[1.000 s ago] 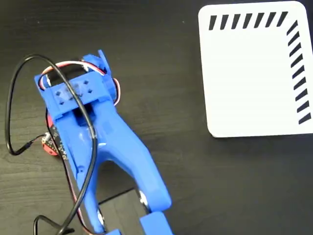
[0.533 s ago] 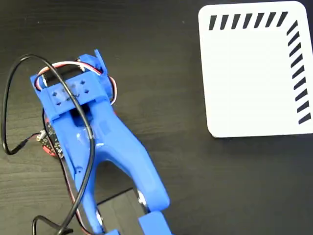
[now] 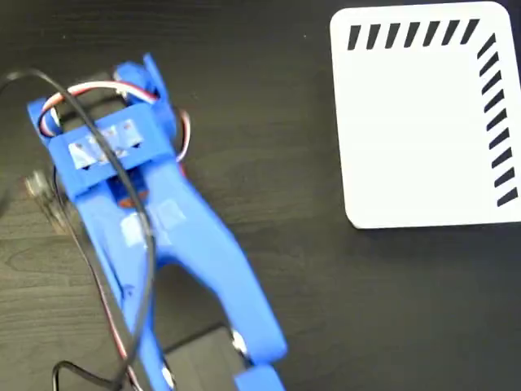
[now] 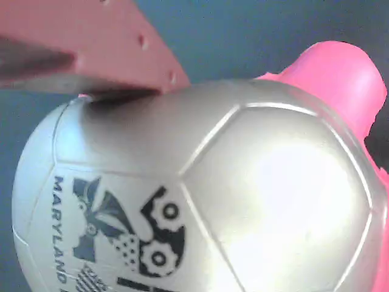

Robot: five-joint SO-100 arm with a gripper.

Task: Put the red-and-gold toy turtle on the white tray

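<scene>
The red-and-gold toy turtle (image 4: 200, 194) fills the wrist view: a glossy gold shell with a dark printed marking and a coral-red limb at upper right. One finger (image 4: 91, 42) of my gripper (image 4: 158, 109) lies against the top of the shell; the other finger is out of frame. In the fixed view my blue arm (image 3: 163, 236) covers the gripper and the turtle at the left. The white tray (image 3: 415, 122), with black stripes along two edges, lies bare at the upper right, well apart from the arm.
A black cable (image 3: 130, 244) loops over the arm in the fixed view. The table (image 3: 269, 98) is dark wood, with open surface between arm and tray. The arm's base sits at the bottom edge.
The arm's head has shifted up and to the left and looks larger and blurred. The red spot that showed beside the arm's left side is out of sight.
</scene>
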